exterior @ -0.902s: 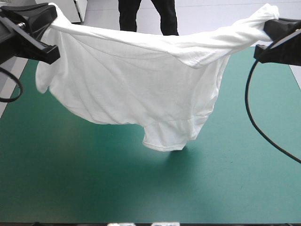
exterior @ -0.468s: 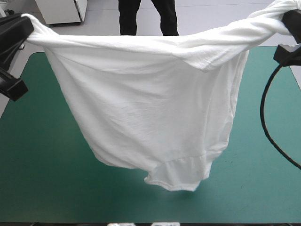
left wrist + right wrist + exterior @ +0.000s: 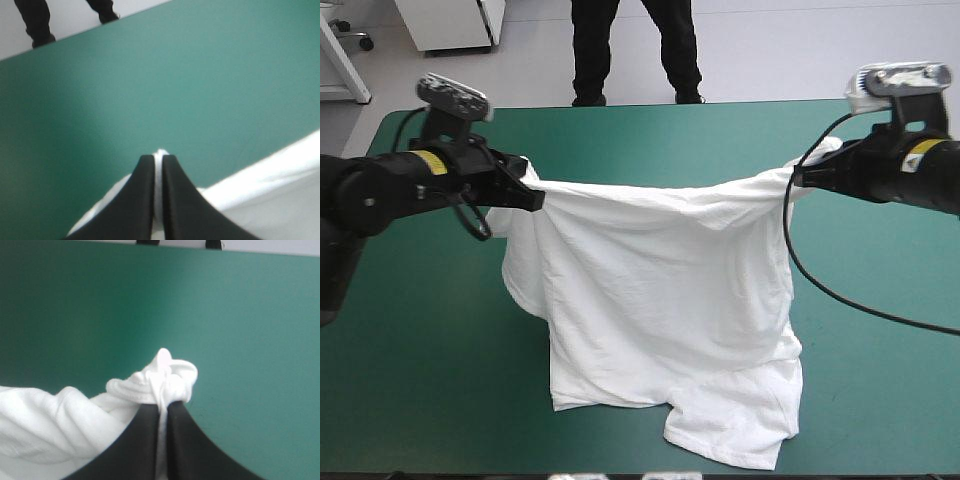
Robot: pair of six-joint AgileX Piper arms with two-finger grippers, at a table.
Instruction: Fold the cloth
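Both arms have come down since just before, and the T-shirt now stretches between the left gripper and the right gripper, each clenched on an upper corner, with its lower part lying on the teal-green cover.

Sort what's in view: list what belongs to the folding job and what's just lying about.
Belongs to the job: the T-shirt, stretched between the arms; the left gripper and the right gripper, each shut on an end of it.
Just there: the teal-green cover.
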